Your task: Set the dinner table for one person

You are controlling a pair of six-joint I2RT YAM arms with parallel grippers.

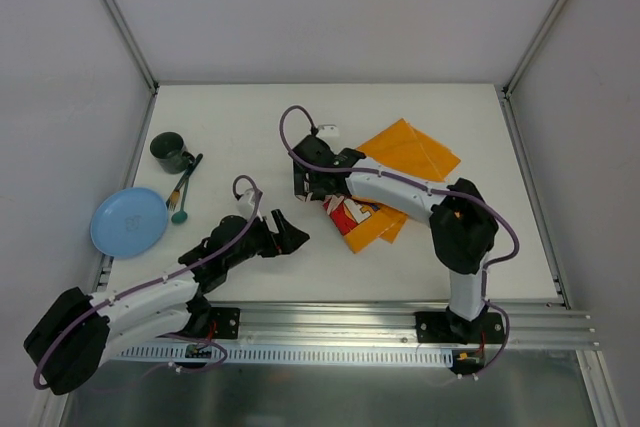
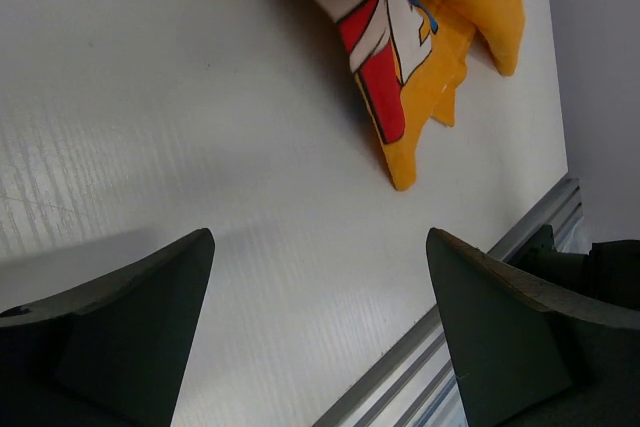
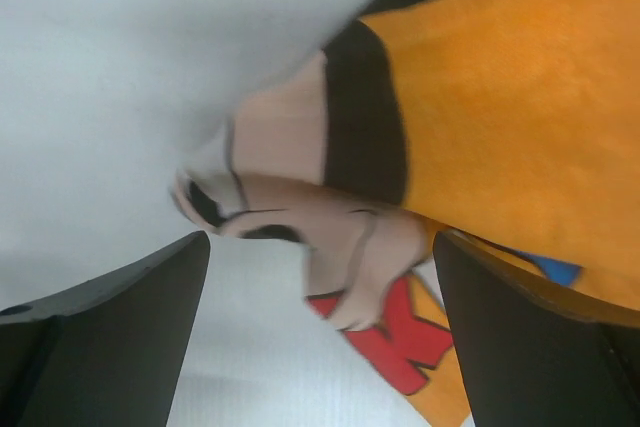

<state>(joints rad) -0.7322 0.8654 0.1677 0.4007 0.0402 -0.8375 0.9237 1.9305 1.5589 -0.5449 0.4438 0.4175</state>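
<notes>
The right claw (image 1: 305, 179) is spread wide and pinches nothing, its 2 fingers at the crumpled left end of the orange placemat (image 1: 405, 157) (cartoon print showing). The left claw (image 1: 288, 234), also spread and empty, hovers over the bare white dinner table (image 1: 240, 112), which lies beneath both. Far left sit a blue plate (image 1: 130, 222), a green cup (image 1: 170, 152) and a teal utensil (image 1: 183, 192).

orange cartoon-print cloth (image 1: 410, 152), blue plate (image 1: 128, 222), dk green cup (image 1: 170, 152), white table (image 1: 250, 137).
</notes>
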